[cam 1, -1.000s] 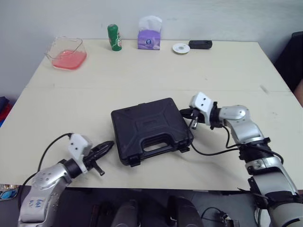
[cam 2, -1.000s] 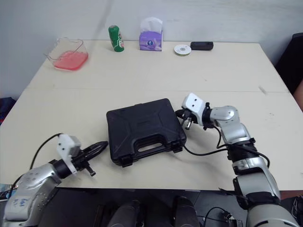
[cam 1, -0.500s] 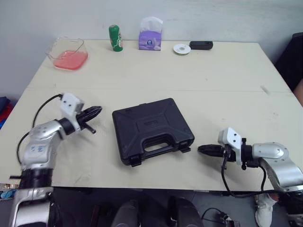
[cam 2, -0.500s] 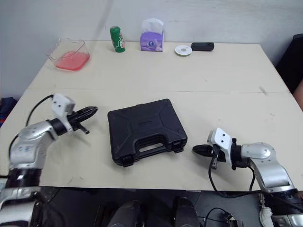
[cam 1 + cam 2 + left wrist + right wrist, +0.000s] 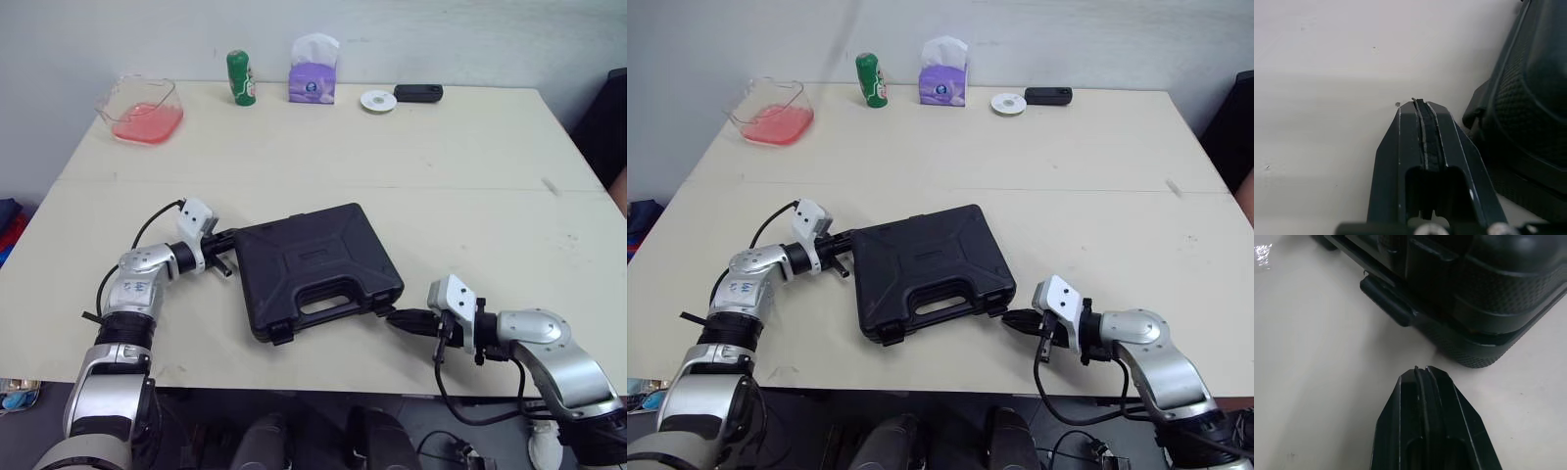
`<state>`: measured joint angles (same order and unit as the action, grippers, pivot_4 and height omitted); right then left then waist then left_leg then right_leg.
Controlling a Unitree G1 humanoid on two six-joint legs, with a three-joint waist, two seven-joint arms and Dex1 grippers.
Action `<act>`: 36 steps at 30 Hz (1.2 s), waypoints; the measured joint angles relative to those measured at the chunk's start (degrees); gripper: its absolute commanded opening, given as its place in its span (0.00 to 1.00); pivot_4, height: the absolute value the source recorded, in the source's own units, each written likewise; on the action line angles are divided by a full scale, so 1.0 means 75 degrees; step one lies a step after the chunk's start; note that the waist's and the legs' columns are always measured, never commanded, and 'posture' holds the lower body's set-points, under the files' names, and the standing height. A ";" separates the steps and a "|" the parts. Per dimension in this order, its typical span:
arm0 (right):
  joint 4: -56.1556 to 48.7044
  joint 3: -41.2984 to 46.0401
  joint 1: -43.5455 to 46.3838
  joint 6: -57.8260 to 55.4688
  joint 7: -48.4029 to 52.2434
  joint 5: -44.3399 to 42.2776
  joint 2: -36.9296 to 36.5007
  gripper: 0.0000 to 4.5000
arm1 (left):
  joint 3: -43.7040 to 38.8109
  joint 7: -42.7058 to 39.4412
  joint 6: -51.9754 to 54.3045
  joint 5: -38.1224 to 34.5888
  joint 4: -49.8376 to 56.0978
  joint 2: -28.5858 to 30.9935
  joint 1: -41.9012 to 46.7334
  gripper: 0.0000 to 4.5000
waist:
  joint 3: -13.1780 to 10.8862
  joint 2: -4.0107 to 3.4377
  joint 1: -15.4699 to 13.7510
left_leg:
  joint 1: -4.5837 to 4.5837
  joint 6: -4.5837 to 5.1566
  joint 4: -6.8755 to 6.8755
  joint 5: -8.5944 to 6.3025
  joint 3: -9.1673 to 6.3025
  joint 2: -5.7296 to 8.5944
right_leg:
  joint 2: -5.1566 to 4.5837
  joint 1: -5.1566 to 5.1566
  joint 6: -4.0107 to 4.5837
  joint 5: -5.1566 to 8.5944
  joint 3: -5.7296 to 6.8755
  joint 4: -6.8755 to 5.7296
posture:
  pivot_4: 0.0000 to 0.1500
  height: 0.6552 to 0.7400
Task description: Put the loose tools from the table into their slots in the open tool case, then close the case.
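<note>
Tool case (image 5: 313,264): lid down, lying flat mid-table (image 5: 441,176). Left arm: elbow bent, forearm low, pointing in. Left gripper (image 5: 225,238) is at the case's 10 o'clock corner, fingers pressed together, empty, just beside the wall. Right arm: forearm low along the near edge. Right gripper (image 5: 397,317) is at 4 o'clock, fingers together, empty, just short of the corner by a latch (image 5: 1386,303).

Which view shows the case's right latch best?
Right wrist view: the latch is close, its flap sticking out. Eye views show it small on the case front; the left wrist view shows another case edge.
</note>
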<state>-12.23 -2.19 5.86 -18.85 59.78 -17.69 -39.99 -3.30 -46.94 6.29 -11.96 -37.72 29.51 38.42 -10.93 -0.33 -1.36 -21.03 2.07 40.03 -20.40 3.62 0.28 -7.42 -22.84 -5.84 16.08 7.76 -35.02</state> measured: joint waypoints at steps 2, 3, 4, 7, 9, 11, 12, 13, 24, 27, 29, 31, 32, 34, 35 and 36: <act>0.0036 -0.0017 0.0033 0.0076 -0.0080 0.0067 0.0015 0.00 | 0.0003 -0.0033 -0.0020 0.0003 -0.0012 -0.0102 -0.0005 0.01 | 0.0000 0.0000 -0.0005 | -0.0001 0.0002 0.0002 0.0001 0.0001 0.0002 | -0.0002 0.0000 -0.0002 -0.0001 -0.0001 -0.0001 | 1.00 1.00; 0.0068 -0.0027 0.0095 0.0116 -0.0087 0.0091 0.0015 0.00 | 0.0001 -0.0036 -0.0007 0.0002 0.0006 -0.0149 -0.0031 0.01 | 0.0000 0.0001 -0.0016 | -0.0003 0.0004 0.0002 0.0002 0.0000 0.0005 | -0.0004 0.0000 -0.0004 -0.0002 -0.0001 0.0001 | 1.00 1.00; 0.0123 -0.0042 0.0149 0.0147 -0.0085 0.0107 0.0018 0.00 | -0.0011 -0.0041 0.0038 -0.0006 0.0132 -0.0172 -0.0129 0.01 | 0.0000 0.0002 -0.0017 | -0.0004 0.0006 0.0002 0.0001 -0.0002 0.0006 | -0.0004 0.0000 -0.0006 -0.0003 -0.0001 0.0004 | 1.00 1.00; 0.0241 -0.0053 0.0308 0.0349 -0.0089 0.0217 0.0017 0.00 | -0.0024 -0.0077 0.0252 -0.0057 0.0689 -0.0188 -0.0465 0.01 | 0.0000 0.0002 -0.0005 | -0.0005 0.0008 0.0002 0.0000 -0.0002 0.0007 | -0.0007 0.0000 -0.0007 -0.0004 -0.0003 0.0006 | 1.00 1.00; 0.0468 -0.0016 0.0466 0.0463 -0.0180 0.0301 0.0021 0.00 | -0.0033 -0.0088 0.0389 -0.0105 0.1177 -0.0165 -0.0789 0.01 | 0.0000 0.0002 0.0004 | -0.0003 0.0008 0.0003 0.0000 -0.0001 0.0006 | -0.0007 0.0001 -0.0008 -0.0004 -0.0005 0.0004 | 1.00 1.00; 0.0725 0.0029 0.0643 0.0569 -0.0242 0.0339 0.0021 0.00 | -0.0016 -0.0104 0.0473 -0.0126 0.1885 -0.0043 -0.1279 0.01 | 0.0000 0.0002 0.0016 | -0.0002 0.0008 0.0002 0.0000 -0.0003 0.0003 | -0.0008 0.0001 -0.0007 -0.0004 -0.0010 0.0004 | 1.00 1.00; 0.0836 0.0086 0.0671 0.0648 -0.0253 0.0343 0.0005 0.00 | -0.0004 -0.0138 0.0472 -0.0119 0.2182 0.0012 -0.1503 0.01 | 0.0000 0.0001 0.0022 | 0.0000 0.0007 -0.0001 0.0000 -0.0002 0.0003 | -0.0008 0.0001 -0.0007 -0.0004 -0.0016 0.0004 | 1.00 1.00; 0.0918 0.0110 0.0688 0.0703 -0.0255 0.0344 0.0002 0.00 | 0.0003 -0.0142 0.0470 -0.0108 0.2415 0.0064 -0.1672 0.01 | 0.0000 0.0001 0.0024 | -0.0001 0.0006 -0.0001 0.0000 -0.0004 -0.0002 | -0.0006 0.0001 -0.0007 -0.0004 -0.0017 0.0007 | 1.00 1.00; 0.1585 0.0765 0.0464 0.1846 -0.0253 0.0317 -0.0043 0.00 | -0.1245 0.0590 0.1625 -0.0795 0.5420 0.0491 -0.3639 0.01 | 0.0000 0.0001 -0.0002 | -0.0004 0.0002 0.0000 -0.0001 -0.0022 -0.0005 | -0.0019 0.0007 -0.0003 -0.0002 -0.0050 0.0013 | 1.00 1.00; 0.1240 0.1109 -0.0030 0.1724 -0.0228 0.0004 -0.0050 0.00 | -0.1591 0.0313 0.1860 -0.1687 0.6047 0.0523 -0.3426 0.01 | -0.0001 0.0000 -0.0051 | -0.0009 0.0004 0.0003 -0.0002 -0.0041 -0.0001 | -0.0033 0.0020 -0.0004 -0.0003 -0.0044 0.0025 | 1.00 1.00; 0.0930 0.1336 -0.0405 0.1550 -0.0264 -0.0201 -0.0052 0.00 | -0.1485 0.0135 0.2082 -0.2129 0.6578 0.0541 -0.2916 0.01 | -0.0001 0.0000 -0.0077 | -0.0009 0.0004 0.0004 -0.0002 -0.0052 0.0003 | -0.0032 0.0029 -0.0006 -0.0005 -0.0043 0.0034 | 1.00 1.00; 0.0633 0.1512 -0.0733 0.1405 -0.0357 -0.0310 -0.0052 0.00 | -0.1087 0.0067 0.2301 -0.2207 0.6896 0.0595 -0.2313 0.01 | 0.0002 -0.0004 -0.0068 | -0.0002 0.0003 0.0002 -0.0002 -0.0050 0.0006 | -0.0017 0.0034 -0.0007 -0.0005 -0.0042 0.0033 | 1.00 1.00; 0.0489 0.1582 -0.0878 0.1325 -0.0425 -0.0363 -0.0051 0.00 | -0.0775 0.0010 0.2431 -0.2207 0.7018 0.0591 -0.2013 0.01 | 0.0002 -0.0005 -0.0043 | 0.0000 0.0003 -0.0001 -0.0002 -0.0042 0.0006 | -0.0013 0.0034 -0.0007 -0.0005 -0.0043 0.0030 | 1.00 1.00; 0.0290 0.1653 -0.1113 0.1286 -0.0555 -0.0397 -0.0031 0.00 | -0.0082 -0.0123 0.2608 -0.2114 0.6897 0.0377 -0.1339 0.01 | 0.0002 -0.0005 -0.0028 | 0.0002 0.0002 0.0000 -0.0001 -0.0038 0.0006 | -0.0005 0.0034 -0.0007 -0.0005 -0.0042 0.0027 | 1.00 1.00; 0.0162 0.1650 -0.1188 0.1273 -0.0636 -0.0401 0.0020 0.00 | 0.0315 -0.0178 0.2671 -0.2057 0.6714 0.0154 -0.0935 0.01 | 0.0002 -0.0004 -0.0027 | 0.0004 0.0002 0.0001 0.0000 -0.0036 0.0006 | 0.0000 0.0034 -0.0007 -0.0005 -0.0040 0.0024 | 1.00 1.00; 0.0068 0.1639 -0.1239 0.1272 -0.0703 -0.0404 0.0047 0.00 | 0.0569 -0.0204 0.2697 -0.1960 0.6570 0.0006 -0.0674 0.01 | 0.0002 -0.0005 -0.0028 | 0.0005 0.0002 0.0000 0.0000 -0.0032 0.0006 | 0.0001 0.0034 -0.0007 -0.0005 -0.0039 0.0024 | 1.00 1.00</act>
<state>-11.72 10.10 -3.43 -9.30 54.51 -20.72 -39.63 0.96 -48.47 26.52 -26.66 11.56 29.55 33.37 -10.91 -0.37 -1.57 -20.99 2.09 40.04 -20.40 3.37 0.33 -7.41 -22.58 -5.89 16.04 7.47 -34.84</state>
